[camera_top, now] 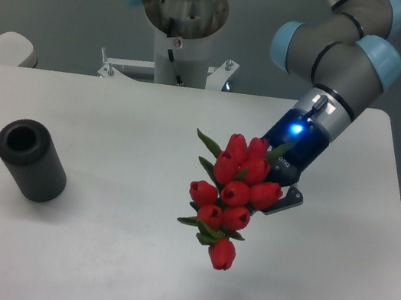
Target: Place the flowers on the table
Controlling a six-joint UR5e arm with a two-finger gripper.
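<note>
The flowers (pixel 230 194), a bunch of red tulip buds with green leaves, hang in the air above the middle right of the white table (pixel 111 259). Their buds face the camera and hide the stems. My gripper (pixel 281 186) is right behind the bunch, at its upper right, and appears to be shut on the hidden stems. Only one fingertip (pixel 290 199) shows beside the buds. The lowest bud does not touch the tabletop.
A black hollow cylinder (pixel 30 159) stands upright on the left of the table. The arm's white base column (pixel 181 46) stands at the back edge. A second white surface (pixel 1 47) shows at the far left.
</note>
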